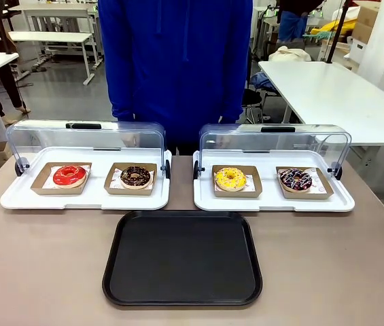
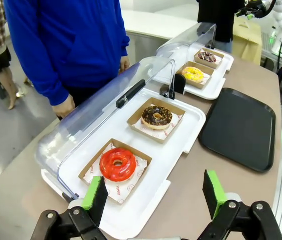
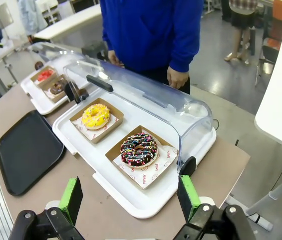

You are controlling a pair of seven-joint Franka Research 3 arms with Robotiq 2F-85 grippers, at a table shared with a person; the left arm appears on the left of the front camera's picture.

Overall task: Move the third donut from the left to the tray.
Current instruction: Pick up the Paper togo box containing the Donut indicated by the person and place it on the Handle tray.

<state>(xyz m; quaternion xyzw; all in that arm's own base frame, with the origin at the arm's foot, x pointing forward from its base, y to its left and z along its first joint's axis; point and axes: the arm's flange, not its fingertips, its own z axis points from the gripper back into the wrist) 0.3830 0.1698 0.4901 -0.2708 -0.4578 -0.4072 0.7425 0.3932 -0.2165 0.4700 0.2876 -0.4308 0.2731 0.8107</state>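
Nearest the cameras, both grippers are open and empty. The left gripper [image 2: 155, 196] spreads its green pads at the bottom of its wrist view, above the near edge of the left white tray [image 2: 190, 117]. The right gripper [image 3: 130, 196] is spread the same way over the near corner of the right white tray [image 3: 141, 197]. In the front view the black tray [image 1: 181, 261] lies bare at bottom centre of the table [image 1: 42, 272], with the two white trays just beyond its far edge. The third donut [image 1: 230, 178], yellow-iced, sits in its cardboard holder [image 1: 253, 187] right of frame centre, on the left half of the right white tray. A dark sprinkled donut [image 1: 295, 179] sits just beside it in a holder of its own. The clear lid [image 1: 273, 139] behind them is swung up and back. A person [image 1: 175, 68] in blue stands at top centre behind both trays, with hands hanging close to the lids in the wrist views. I judge the main risks to be these: pads closing on the icing and smearing it; a grip on one holder wall letting the donut tip or slide out; the holder catching on the white tray's raised rim during the lift; an arm brushing the lid or the neighbouring holder; and miscounting, which would send a gripper to a chocolate donut.
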